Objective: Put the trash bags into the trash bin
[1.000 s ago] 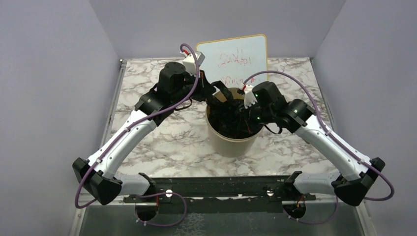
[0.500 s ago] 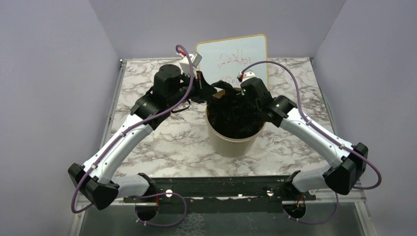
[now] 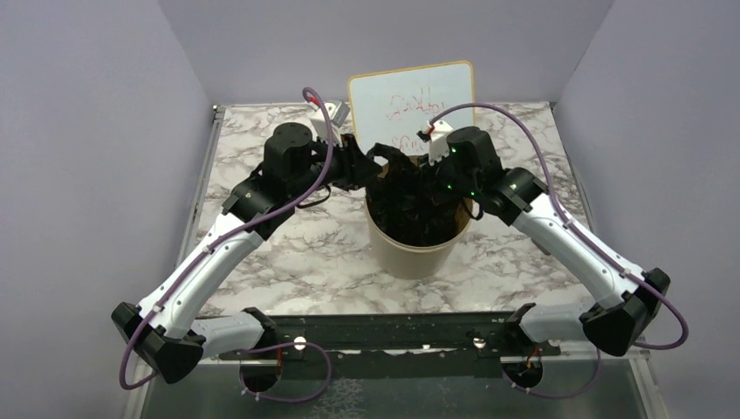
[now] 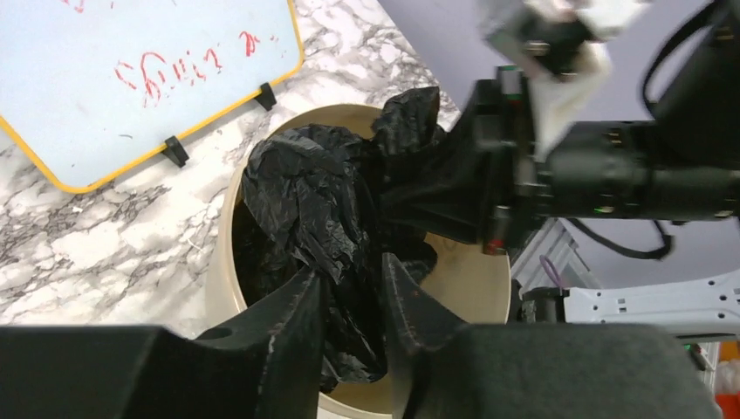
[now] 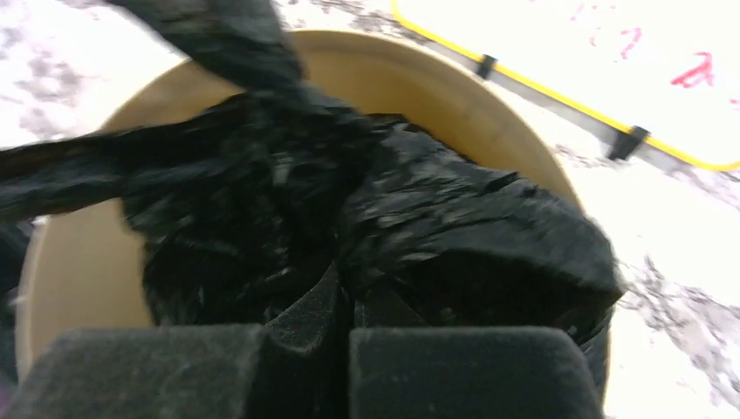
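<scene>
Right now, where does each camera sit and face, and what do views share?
Top external: above and behind the bases, looking down at the table; both arms show, meeting over the trash bin.
Left wrist: on the left arm, looking down into the bin past the left gripper, fingers slightly parted; the right gripper shows opposite.
Right wrist: close above the trash bag, its own shut fingers at the bottom.
Shared: both wrist views show bag, bin and whiteboard.

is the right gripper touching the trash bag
Touching. Right wrist view: the right gripper is shut, its tips pinching folds of the trash bag, which sits in the trash bin.
</scene>
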You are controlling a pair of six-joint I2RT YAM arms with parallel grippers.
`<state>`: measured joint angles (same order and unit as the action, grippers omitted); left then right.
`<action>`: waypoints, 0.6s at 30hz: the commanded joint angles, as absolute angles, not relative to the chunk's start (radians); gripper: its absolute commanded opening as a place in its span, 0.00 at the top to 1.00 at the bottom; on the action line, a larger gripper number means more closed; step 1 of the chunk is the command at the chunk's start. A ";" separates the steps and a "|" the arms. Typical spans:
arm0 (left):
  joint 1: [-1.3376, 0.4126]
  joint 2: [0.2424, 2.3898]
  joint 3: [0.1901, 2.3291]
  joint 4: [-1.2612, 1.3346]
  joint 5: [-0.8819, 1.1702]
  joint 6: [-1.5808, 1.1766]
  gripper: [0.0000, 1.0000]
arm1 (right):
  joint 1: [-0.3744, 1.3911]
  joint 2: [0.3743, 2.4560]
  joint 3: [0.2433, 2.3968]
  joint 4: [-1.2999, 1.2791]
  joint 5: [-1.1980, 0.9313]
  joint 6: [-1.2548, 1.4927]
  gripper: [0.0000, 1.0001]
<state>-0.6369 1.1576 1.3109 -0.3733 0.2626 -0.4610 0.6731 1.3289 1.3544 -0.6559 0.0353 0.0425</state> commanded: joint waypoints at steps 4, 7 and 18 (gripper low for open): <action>-0.632 1.220 1.375 -0.429 0.323 -0.332 0.37 | 0.676 1.176 1.331 -0.673 -0.223 0.063 0.99; -0.607 1.287 1.485 -0.527 0.405 -0.237 0.20 | 0.676 1.166 1.342 -0.691 -0.269 0.070 0.99; -0.537 1.485 1.792 -0.867 0.553 -0.021 0.24 | 0.676 1.133 1.282 -0.683 -0.242 0.137 0.99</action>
